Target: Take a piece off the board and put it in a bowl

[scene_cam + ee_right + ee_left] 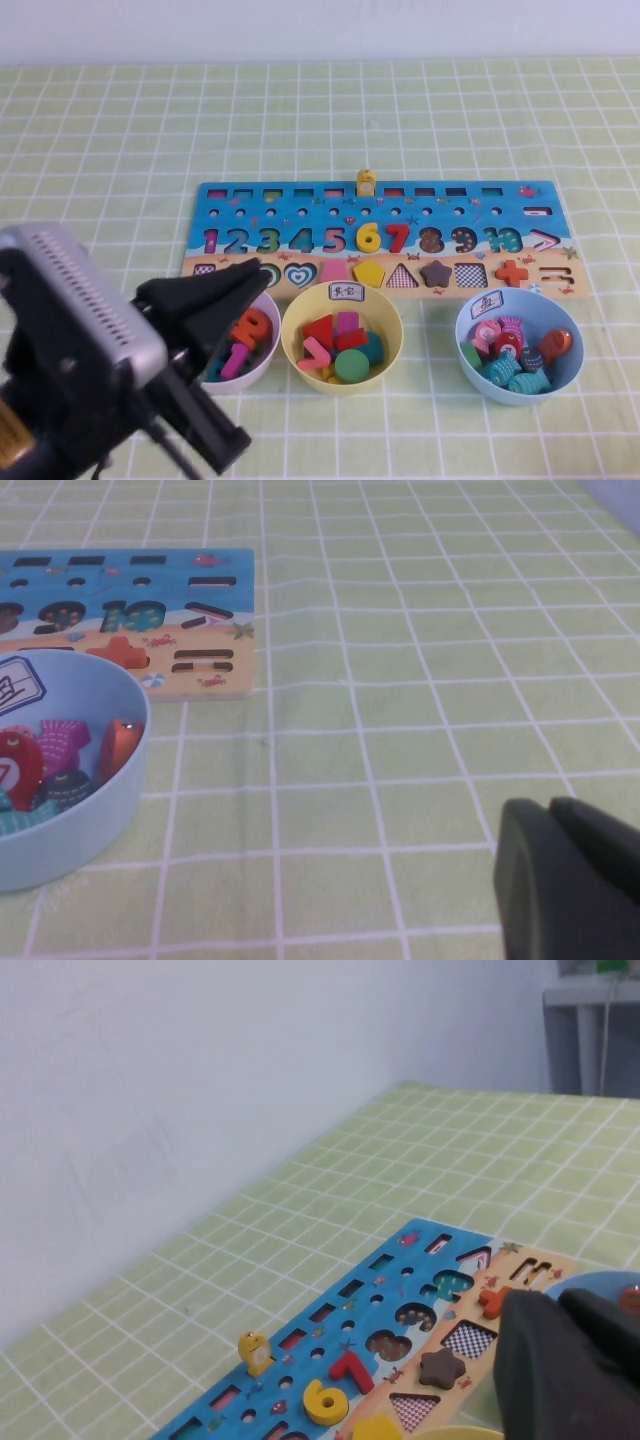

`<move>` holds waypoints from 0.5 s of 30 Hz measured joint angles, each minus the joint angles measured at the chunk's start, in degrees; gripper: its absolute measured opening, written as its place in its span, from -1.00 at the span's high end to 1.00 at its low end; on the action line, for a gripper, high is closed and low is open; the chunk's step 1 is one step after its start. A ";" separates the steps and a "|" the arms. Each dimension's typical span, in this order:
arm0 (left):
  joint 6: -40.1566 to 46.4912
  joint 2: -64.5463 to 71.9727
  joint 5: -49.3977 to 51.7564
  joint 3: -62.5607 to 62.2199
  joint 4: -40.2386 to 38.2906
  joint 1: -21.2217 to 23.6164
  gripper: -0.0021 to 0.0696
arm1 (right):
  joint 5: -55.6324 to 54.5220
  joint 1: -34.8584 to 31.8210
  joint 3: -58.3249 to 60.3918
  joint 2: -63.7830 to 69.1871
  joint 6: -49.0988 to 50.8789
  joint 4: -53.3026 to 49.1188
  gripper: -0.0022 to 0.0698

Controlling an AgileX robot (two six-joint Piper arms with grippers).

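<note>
The board (380, 235) lies across the middle of the table, with a small yellow token (367, 182) standing on its far edge. No teal piece shows on the board. The light blue bowl (470, 325) with its paper label stands at the front right. It holds several tokens, among them teal fish-like ones (503, 371) whose numbers I cannot read. My left gripper (252, 272) is shut and empty, raised over the pink bowl (262, 366) near the board's front left. My right gripper (548, 812) is shut and empty over bare cloth, right of the blue bowl (120, 810).
A yellow bowl (392, 350) with coloured shapes stands between the pink and blue bowls. The left arm's body (80, 340) fills the front left of the high view. The board (400, 1340) also shows in the left wrist view. A green checked cloth (120, 150) covers the table.
</note>
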 joint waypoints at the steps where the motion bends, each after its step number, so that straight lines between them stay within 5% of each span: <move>1: -4.31 -0.88 -1.80 1.74 2.53 0.13 0.95 | 0.00 0.00 0.00 0.00 0.00 0.00 0.99; 9: -19.69 -10.75 -6.68 15.33 9.33 8.61 0.95 | 0.00 0.00 0.00 0.00 0.00 0.00 0.99; 15: -32.76 -23.65 2.21 21.04 20.43 23.83 0.95 | 0.00 0.00 0.00 0.00 0.00 0.00 0.99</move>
